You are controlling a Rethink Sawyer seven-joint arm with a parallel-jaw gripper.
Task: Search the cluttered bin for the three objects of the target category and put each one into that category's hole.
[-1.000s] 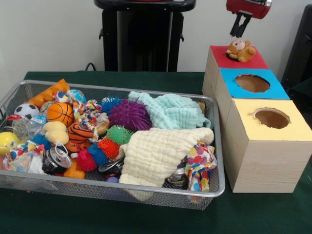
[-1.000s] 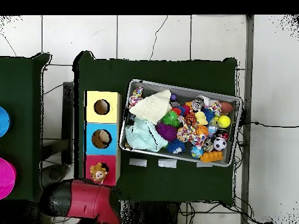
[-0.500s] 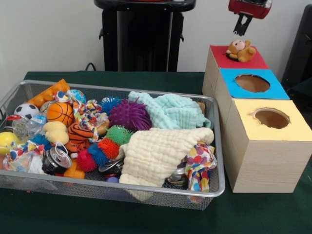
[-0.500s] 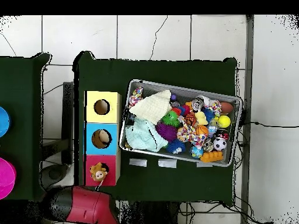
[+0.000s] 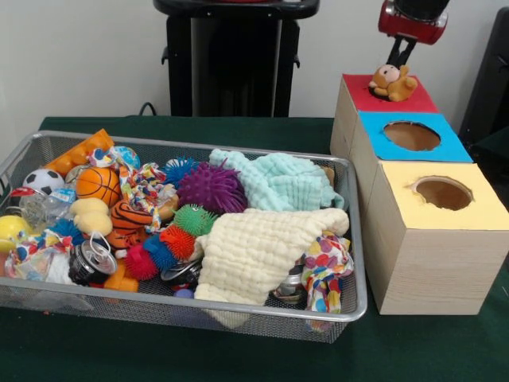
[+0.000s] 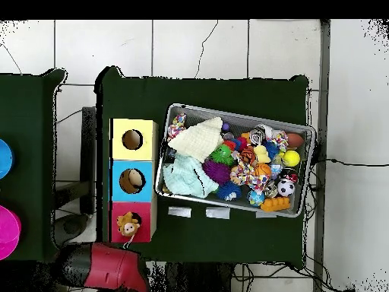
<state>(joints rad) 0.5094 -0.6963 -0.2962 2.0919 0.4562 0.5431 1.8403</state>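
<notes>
One bear (image 5: 393, 82) is found lodged on the red hole (image 5: 380, 93), not yet dropped through, the gripper (image 5: 398, 54) above it empty, its fingers closed; the tiger (image 5: 130, 216) is left in the bin (image 5: 350, 239).

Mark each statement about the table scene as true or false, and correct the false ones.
1. The bear sits on the red-topped box. True.
2. The gripper is down in the wire basket. False: it is above the bear.
3. The striped tiger lies in the basket. True.
4. The yellow-topped box stands between the other two. False: the blue-topped box does.
</notes>
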